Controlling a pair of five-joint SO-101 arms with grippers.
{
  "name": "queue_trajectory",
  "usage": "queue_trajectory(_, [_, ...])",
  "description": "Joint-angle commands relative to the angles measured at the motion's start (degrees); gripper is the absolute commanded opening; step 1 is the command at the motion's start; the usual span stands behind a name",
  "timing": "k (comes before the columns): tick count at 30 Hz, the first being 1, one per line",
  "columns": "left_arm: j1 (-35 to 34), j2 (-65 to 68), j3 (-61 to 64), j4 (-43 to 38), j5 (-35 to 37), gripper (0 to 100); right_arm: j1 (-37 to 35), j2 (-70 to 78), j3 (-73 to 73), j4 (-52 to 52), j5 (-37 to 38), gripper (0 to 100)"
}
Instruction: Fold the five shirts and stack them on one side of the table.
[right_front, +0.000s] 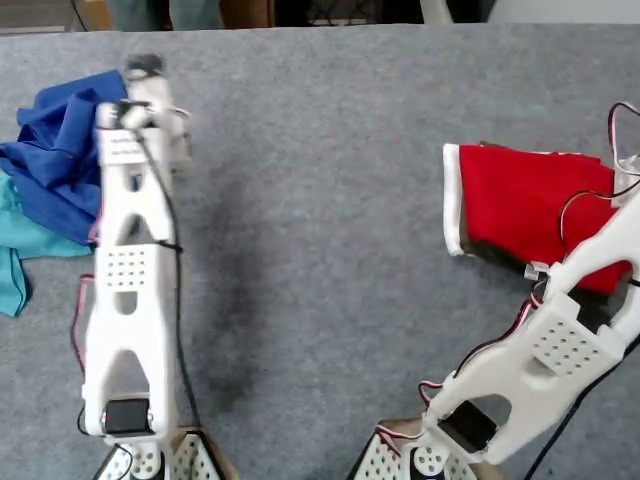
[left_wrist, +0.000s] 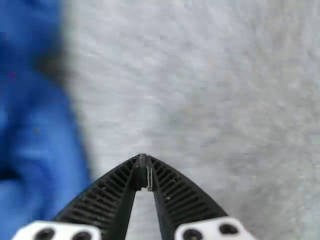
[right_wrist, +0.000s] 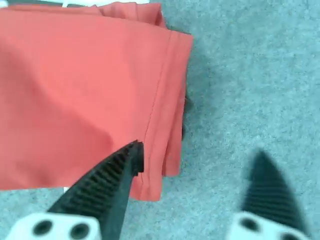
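Left arm (right_front: 125, 290): stretching along the table's (right_front: 330, 200) left side toward its far edge. Left gripper (left_wrist: 144, 167): pointing down at the table, fingertips pressing together. Right arm (right_front: 560, 340): leaning toward the table's right edge. Right gripper (right_wrist: 197, 160): hanging over the table, jaws standing wide apart.

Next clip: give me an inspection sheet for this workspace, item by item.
Surface: grey felt-like table.
Job's things: blue shirt crumpled, overlapping a teal shirt at one side; red shirt folded on a white layer at the other.
Clutter: nothing seen.
Grippers: left gripper shut on nothing, beside the blue shirt; right gripper open, one finger over the red shirt.
Cables: wires run along both arms; one loops over the red shirt.
Surroundings: someone's legs and some furniture beyond the table's far edge.
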Motion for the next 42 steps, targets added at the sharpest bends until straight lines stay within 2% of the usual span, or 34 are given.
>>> queue_trajectory(1, [-6.73,-9.49,-2.51,2.11,-5.80,3,-1.32,0.48,-1.36,0.09,-1.76,5.7])
queue_trajectory(3, [-11.21,-12.75,-2.15,2.11,-9.23,3,-1.05,3.65,0.57,-1.67,-2.90,7.6])
queue_trajectory(7, [-21.67,-16.35,-1.01,2.20,-14.24,3,1.85,14.37,4.97,-13.54,-5.19,1.9])
queue_trajectory(9, [-28.00,-18.64,-0.92,2.20,-15.74,3,2.64,17.80,3.30,-16.70,-5.27,2.2])
queue_trajectory(11, [-33.27,-21.10,0.04,2.20,-17.05,3,2.37,18.15,-0.84,-15.03,-5.63,2.3])
queue_trajectory(16, [-41.89,-24.00,3.03,2.20,-21.01,3,-3.96,13.41,-18.95,1.05,-5.45,7.5])
queue_trajectory(19, [-46.46,-24.09,4.09,2.20,-21.10,4,-6.77,10.42,-23.87,0.70,-5.63,15.7])
queue_trajectory(22, [-49.98,-23.38,5.23,2.20,-21.10,12,-8.53,4.79,-25.01,0.79,-5.63,21.4])
queue_trajectory(25, [-51.38,-20.04,12.44,0.88,-21.27,23,-8.62,-3.21,-22.02,0.79,-5.71,21.9])
queue_trajectory(29, [-50.51,-9.85,22.37,-10.02,-21.27,24,-7.21,-15.16,-10.42,0.79,-5.71,21.9])
queue_trajectory(31, [-50.15,-5.71,24.57,-11.25,-21.36,24,-6.59,-21.41,-2.95,0.70,-5.36,21.9])
queue_trajectory(35, [-48.84,-2.02,21.41,-8.44,-21.36,19,-6.07,-32.84,11.82,0.35,-5.10,21.9])
queue_trajectory(39, [-47.69,-1.67,14.90,-2.46,-21.36,2,-7.30,-41.63,21.93,0.26,-3.08,21.9])
queue_trajectory(42, [-47.16,-1.67,6.81,2.29,-21.19,2,-8.09,-46.11,26.68,0.26,-1.93,21.9])
